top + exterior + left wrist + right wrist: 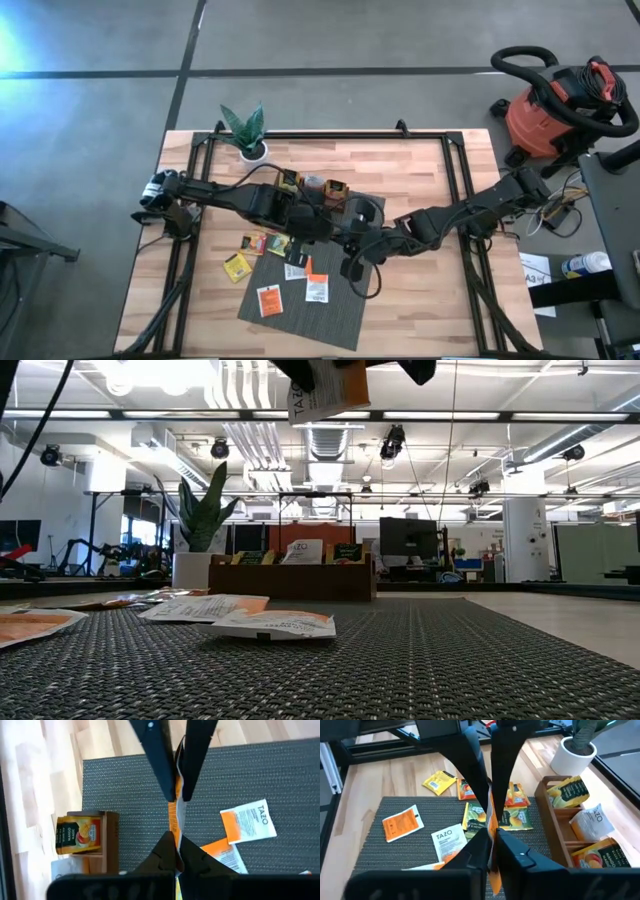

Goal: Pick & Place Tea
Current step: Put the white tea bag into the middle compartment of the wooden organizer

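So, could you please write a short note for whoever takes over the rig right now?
Left gripper: shut on the lifted sachet, above the grey mat.
Right gripper: shut on the same sachet, from the opposite side.
Things: loose sachets lie on the mat, a yellow sachet on the wood beside it; the wooden tray holds some.
Done: one sachet lifted.
Left: probably one gripper lets go, then placing it.

Woven matt grey mat (330, 310), pale wooden table (420, 180), paper sachets (317, 291)
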Robot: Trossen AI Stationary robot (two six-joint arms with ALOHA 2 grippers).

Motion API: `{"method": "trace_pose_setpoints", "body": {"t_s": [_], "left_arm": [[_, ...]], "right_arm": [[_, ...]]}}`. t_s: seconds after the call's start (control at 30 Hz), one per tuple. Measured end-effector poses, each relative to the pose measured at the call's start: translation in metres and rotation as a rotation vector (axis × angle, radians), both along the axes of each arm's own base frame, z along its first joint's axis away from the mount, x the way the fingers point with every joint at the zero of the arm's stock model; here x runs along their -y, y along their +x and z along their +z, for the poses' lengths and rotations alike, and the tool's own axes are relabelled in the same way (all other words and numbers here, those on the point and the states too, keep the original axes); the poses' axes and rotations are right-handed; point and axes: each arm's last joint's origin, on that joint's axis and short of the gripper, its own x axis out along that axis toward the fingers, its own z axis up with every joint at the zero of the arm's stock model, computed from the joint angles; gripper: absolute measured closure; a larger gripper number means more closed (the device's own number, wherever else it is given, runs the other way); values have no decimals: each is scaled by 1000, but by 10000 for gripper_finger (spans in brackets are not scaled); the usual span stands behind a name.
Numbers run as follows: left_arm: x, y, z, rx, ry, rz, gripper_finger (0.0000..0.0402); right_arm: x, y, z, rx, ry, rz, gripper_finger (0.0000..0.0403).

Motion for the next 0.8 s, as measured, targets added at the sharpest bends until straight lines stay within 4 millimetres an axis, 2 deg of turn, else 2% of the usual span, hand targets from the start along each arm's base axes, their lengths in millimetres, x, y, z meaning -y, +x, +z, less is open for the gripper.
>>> {"method": "trace_pose_setpoints", "body": {"t_s": [0.17,0.47,0.67,0.8], "left_arm": [[-1,-2,4,28,0,78,393],[-3,-15,22,124,26,217,338],[-8,-39,44,230,56,423,312],[-11,-62,70,382,31,517,310]], "right_arm": [[2,-1,-2,2,12,-57,392],[1,-4,-8,4,1,-122,394],[-12,-16,-2,111,-51,-266,394],[-22,-28,2,209,-62,-369,394]]}}
